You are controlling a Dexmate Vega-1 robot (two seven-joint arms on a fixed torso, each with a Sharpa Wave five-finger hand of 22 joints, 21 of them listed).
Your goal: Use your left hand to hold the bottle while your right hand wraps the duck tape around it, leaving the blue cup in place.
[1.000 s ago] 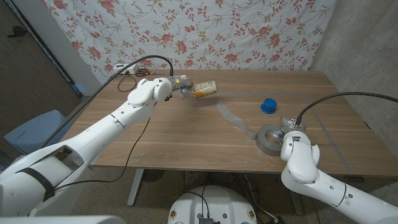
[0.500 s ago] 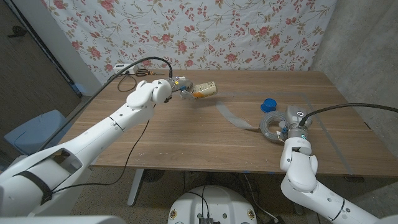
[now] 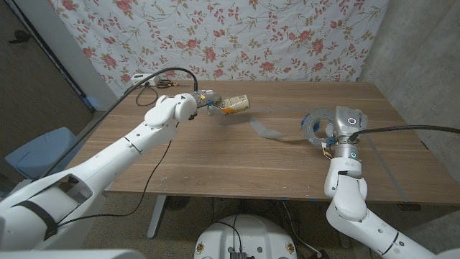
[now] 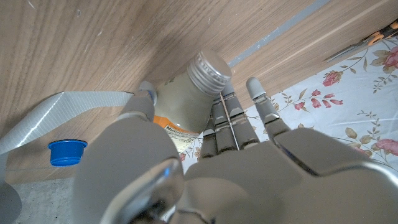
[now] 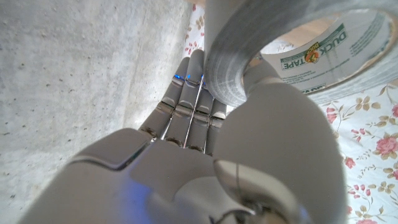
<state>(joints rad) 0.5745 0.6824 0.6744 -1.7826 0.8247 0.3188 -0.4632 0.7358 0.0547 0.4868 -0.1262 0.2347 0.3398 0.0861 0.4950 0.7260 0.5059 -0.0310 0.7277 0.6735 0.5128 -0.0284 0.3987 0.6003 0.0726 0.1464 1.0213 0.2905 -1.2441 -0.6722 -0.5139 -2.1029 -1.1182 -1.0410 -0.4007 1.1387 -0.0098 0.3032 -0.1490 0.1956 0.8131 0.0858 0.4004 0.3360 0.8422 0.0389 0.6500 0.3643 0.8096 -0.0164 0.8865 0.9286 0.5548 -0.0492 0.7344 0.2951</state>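
While the bottle (image 3: 234,104) is gripped by the left hand (image 3: 203,100), the tape (image 3: 314,126) is held raised by the right hand (image 3: 332,133).

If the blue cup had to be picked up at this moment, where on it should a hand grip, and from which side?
Grip the blue cup by its outer side wall, coming down from above with fingers on opposite sides. It looks low and round, standing on the table, so there is little height for a sideways grasp. The tape strip runs near it, so I would approach from the side away from the strip.
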